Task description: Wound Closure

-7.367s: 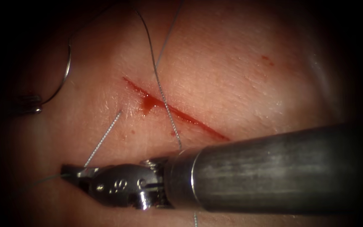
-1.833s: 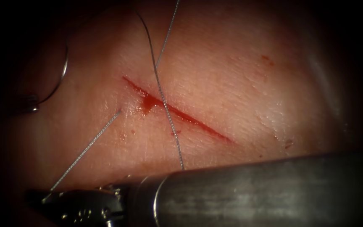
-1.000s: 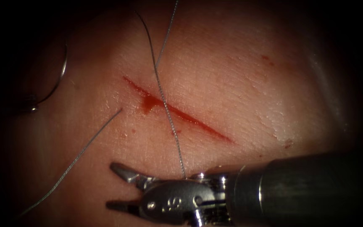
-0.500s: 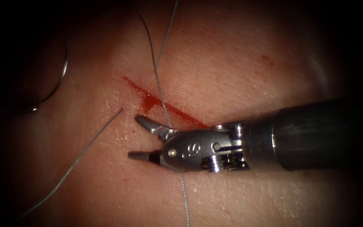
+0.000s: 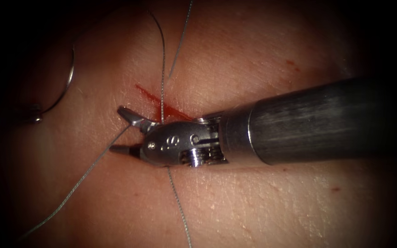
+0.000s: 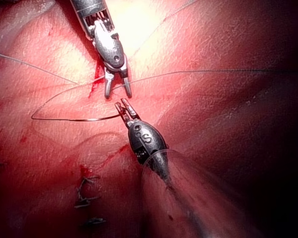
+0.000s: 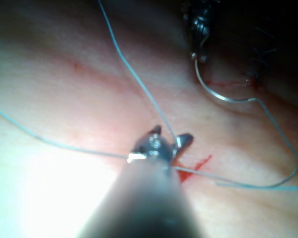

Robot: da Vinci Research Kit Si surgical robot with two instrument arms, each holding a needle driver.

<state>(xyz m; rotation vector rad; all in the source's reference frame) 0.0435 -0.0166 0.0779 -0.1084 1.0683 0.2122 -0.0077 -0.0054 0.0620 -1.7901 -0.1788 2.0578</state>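
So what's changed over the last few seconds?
The right arm's steel needle driver let go of the thin grey thread it held low on the cut's left, then moved up to the red cut, jaws open, holding nothing. The left tool stays shut on the curved steel needle, outside the tissue.

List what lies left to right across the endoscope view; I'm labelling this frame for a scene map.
Left end effector holding the needle near one end → thread tail → open right end effector → its shaft.

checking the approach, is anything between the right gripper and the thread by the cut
Nothing visible. The right gripper is open, straddling the thread where it leaves the tissue left of the cut. The left gripper holds the needle near its end, out of the tissue.
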